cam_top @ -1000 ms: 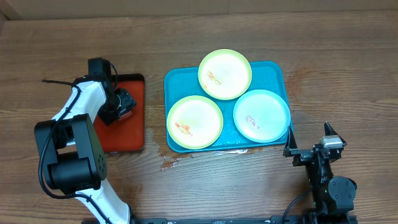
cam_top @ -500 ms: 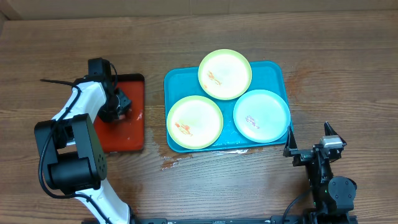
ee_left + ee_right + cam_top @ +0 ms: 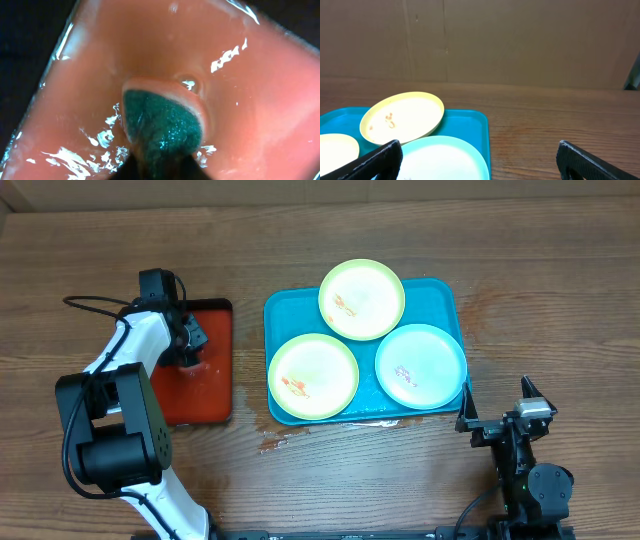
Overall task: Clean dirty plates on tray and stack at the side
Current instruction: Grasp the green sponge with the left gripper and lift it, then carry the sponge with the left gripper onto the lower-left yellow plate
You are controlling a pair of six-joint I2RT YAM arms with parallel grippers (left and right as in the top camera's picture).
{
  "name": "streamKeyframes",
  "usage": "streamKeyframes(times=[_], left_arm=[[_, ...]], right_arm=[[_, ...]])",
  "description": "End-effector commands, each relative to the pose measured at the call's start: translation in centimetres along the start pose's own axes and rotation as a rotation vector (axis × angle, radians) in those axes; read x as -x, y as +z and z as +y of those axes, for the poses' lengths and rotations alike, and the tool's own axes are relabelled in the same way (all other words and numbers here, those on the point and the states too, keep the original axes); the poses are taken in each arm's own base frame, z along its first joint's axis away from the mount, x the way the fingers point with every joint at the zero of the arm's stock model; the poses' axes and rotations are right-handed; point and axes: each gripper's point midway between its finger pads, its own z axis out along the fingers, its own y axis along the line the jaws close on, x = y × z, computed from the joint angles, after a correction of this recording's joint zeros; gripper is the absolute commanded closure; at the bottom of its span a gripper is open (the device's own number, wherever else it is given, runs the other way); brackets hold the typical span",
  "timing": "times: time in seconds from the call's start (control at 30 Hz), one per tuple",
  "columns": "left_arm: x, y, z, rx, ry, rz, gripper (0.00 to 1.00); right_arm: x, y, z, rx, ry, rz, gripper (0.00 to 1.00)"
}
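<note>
- Overhead, the left gripper (image 3: 190, 340) is seen low over the red tray (image 3: 200, 395). Its fingers are hidden under the wrist, so their state cannot be read from this view.
- In the left wrist view, a green sponge (image 3: 162, 125) is shown clamped between the dark fingers at the bottom edge. Its far end is pressed onto the wet, glossy red floor, and water glints are seen on both sides of the fingers. The sponge is not made out overhead.
- Overhead, the right gripper (image 3: 497, 402) is seen above the table (image 3: 400, 480), just beside the near right corner of the blue tray (image 3: 280, 315).
- In the right wrist view, its fingers (image 3: 375, 160) are shown spread wide apart.
- All three plates are seen inside the blue tray, well apart from the left fingers and ahead of the right fingers.
- The mint plate (image 3: 421, 366) lies nearest the right fingers, the upper yellow-green plate (image 3: 362, 300) is farthest ahead, and the lower yellow-green plate (image 3: 313, 375) is nearest the left fingers.
- Orange-red smears are shown overhead on both yellow-green plates, and a fainter mark on the mint plate.
- From the right wrist, specks are made out only on the farthest plate; the lower yellow-green plate is cut off at the picture's edge.
</note>
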Motion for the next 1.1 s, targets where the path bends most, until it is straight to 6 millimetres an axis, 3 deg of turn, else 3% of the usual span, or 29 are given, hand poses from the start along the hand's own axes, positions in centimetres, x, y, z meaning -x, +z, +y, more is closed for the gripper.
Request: streamKeyframes(times=[0.0, 0.1, 0.27, 0.4, 0.5, 0.67, 0.77, 0.87, 0.97, 1.07], left_arm=[[0.4, -1.0, -0.1, 0.011, 0.034, -0.004, 0.96], [1.4, -3.2, -0.2, 0.014, 0.033, -0.007, 0.96], [3.6, -9.0, -0.7, 0.000, 0.031, -0.030, 0.96], [3.5, -12.0, -0.4, 0.008, 0.032, -0.009, 0.96], [2.3, -10.7, 0.0, 0.026, 0.038, 0.032, 0.96], [-2.5, -4.7, 1.3, 0.069, 0.011, 0.158, 0.96], [-3.4, -4.8, 1.8, 0.082, 0.059, 0.198, 0.96], [-1.3, -8.4, 1.1, 0.049, 0.056, 0.160, 0.96], [1.1, -14.2, -1.9, -0.107, 0.110, 0.079, 0.96], [0.6, -18.3, -5.4, -0.277, 0.205, 0.039, 0.96]], right_arm=[[-0.2, 0.0, -0.3, -0.015, -0.004, -0.003, 0.00], [-0.2, 0.0, -0.3, -0.015, -0.004, -0.003, 0.00], [-0.2, 0.0, -0.3, -0.015, -0.004, -0.003, 0.00], [-0.2, 0.0, -0.3, -0.015, -0.004, -0.003, 0.00], [-0.2, 0.0, -0.3, -0.015, -0.004, -0.003, 0.00], [-0.2, 0.0, -0.3, -0.015, -0.004, -0.003, 0.00], [-0.2, 0.0, -0.3, -0.015, -0.004, -0.003, 0.00], [-0.2, 0.0, -0.3, -0.015, -0.004, -0.003, 0.00], [-0.2, 0.0, -0.3, -0.015, -0.004, -0.003, 0.00], [-0.2, 0.0, -0.3, -0.015, -0.004, -0.003, 0.00]])
